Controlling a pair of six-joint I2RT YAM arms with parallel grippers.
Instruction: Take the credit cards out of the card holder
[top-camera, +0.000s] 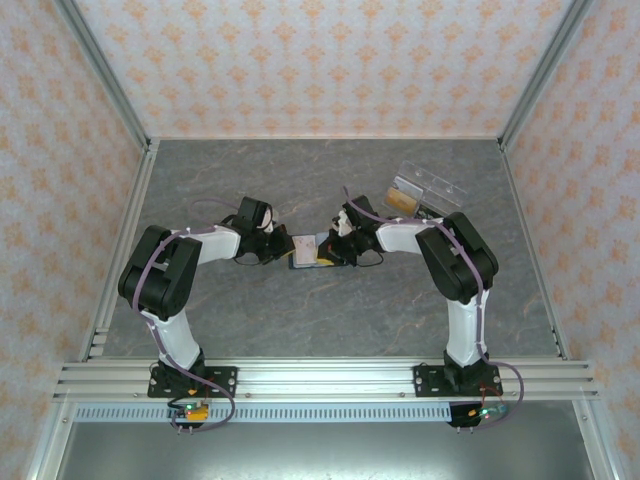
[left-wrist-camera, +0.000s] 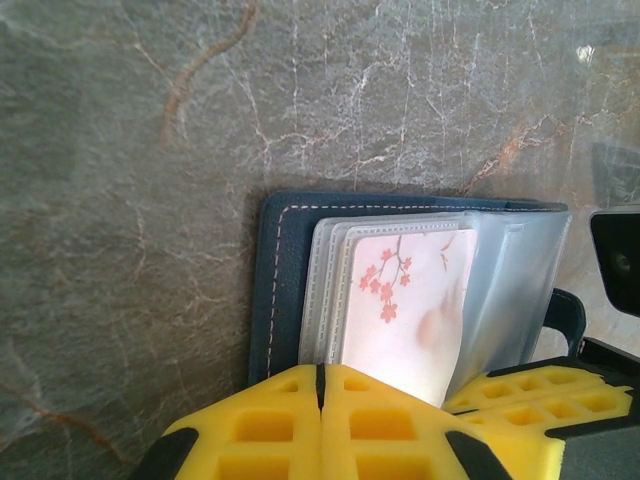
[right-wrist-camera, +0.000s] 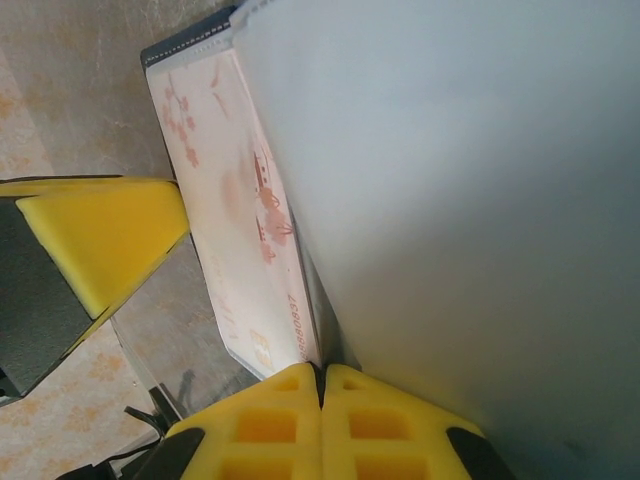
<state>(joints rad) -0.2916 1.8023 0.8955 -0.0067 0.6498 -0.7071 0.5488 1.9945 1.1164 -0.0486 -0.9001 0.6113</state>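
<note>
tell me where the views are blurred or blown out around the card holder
Left wrist: card holder stitching is sharp, but the blossom card washes to white at its lower edge. Right wrist: the clear sleeve sits so near the lens it is a pale blur, and the card print is soft. Top external: even light, card holder too small for detail.

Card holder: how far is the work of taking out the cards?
Done: the card holder lies open on the table. In hand: the left gripper and right gripper are both shut at its edge, beside the flowered card. Left: that card sits inside its clear sleeve, so pulling cards out remains.
</note>
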